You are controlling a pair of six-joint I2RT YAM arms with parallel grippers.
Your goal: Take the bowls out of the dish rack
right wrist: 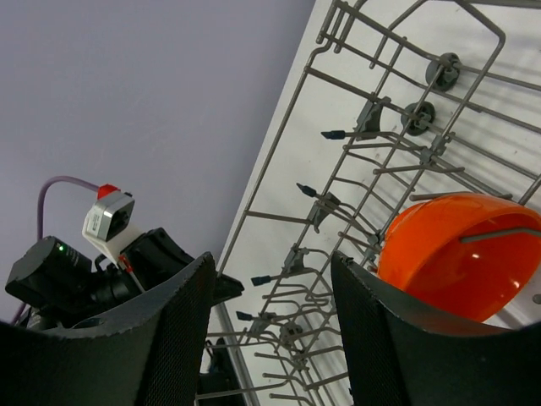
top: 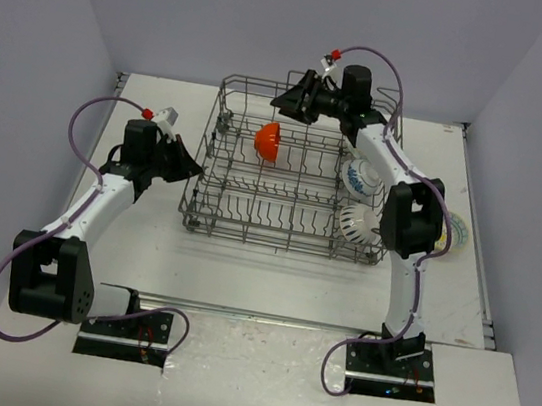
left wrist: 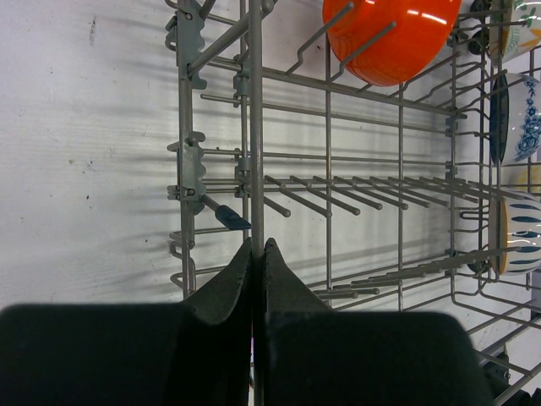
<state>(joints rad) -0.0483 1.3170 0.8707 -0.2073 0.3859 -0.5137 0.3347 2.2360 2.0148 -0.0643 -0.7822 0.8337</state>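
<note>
The left gripper point(left wrist: 259, 250) is pinching shut on a wire at the left side of the grey dish rack point(top: 272, 198). The right gripper point(right wrist: 275, 330) is hovering partly open and empty beside the orange bowl point(top: 268, 140), which is standing on edge among the tines. A blue-patterned bowl point(top: 359, 178) and a striped bowl point(top: 356, 223) are sitting at the rack's right end.

Soft, even light from overhead fills every view. The white tabletop point(top: 241, 270) is bright but not burnt out, with only faint shadows under the arms. In the left wrist view, the grey metal wire dish rack point(left wrist: 254, 169) throws pale striped shadows. White glare streaks the glossy plain orange bowl point(left wrist: 406, 34). The overhead view is coarse and slightly soft.
</note>
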